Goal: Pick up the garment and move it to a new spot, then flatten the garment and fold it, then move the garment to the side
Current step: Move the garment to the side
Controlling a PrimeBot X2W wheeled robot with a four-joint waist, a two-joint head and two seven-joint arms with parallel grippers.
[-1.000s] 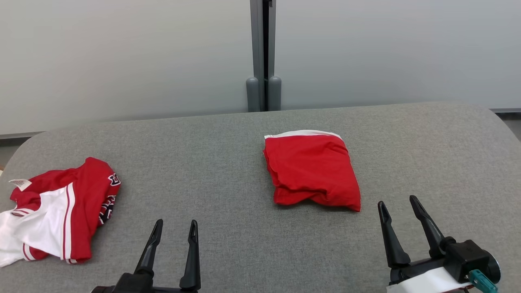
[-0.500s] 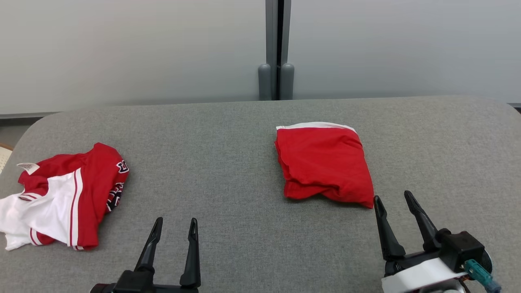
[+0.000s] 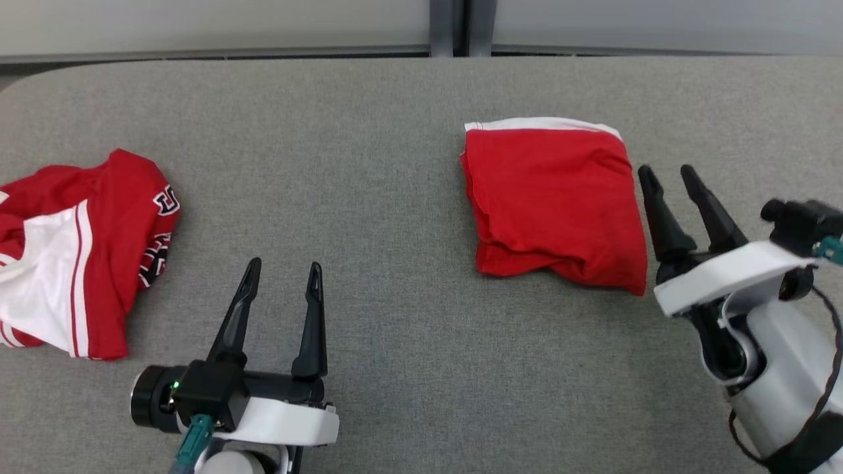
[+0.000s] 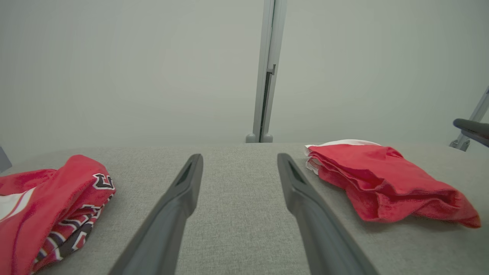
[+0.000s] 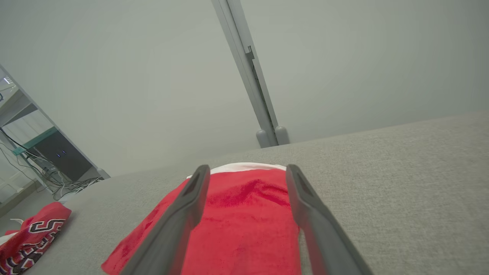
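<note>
Moved since a second ago, head view: right end effector, splayed wide and empty, just beside folded red garment, centre-right on grey bench. Left end effector wide too. Cropped at left edge: jersey. Left wrist view: pale wall behind bench. Right wrist view: garment partly hidden behind fingers.

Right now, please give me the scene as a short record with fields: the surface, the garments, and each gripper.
surface: grey fabric-covered table
folded item: red garment with a white edge, folded, right of centre
other item: red and white jersey, crumpled, at the left edge
left gripper: open, empty, over bare table
right gripper: open, empty, at the red garment's right edge; contact unclear
</note>
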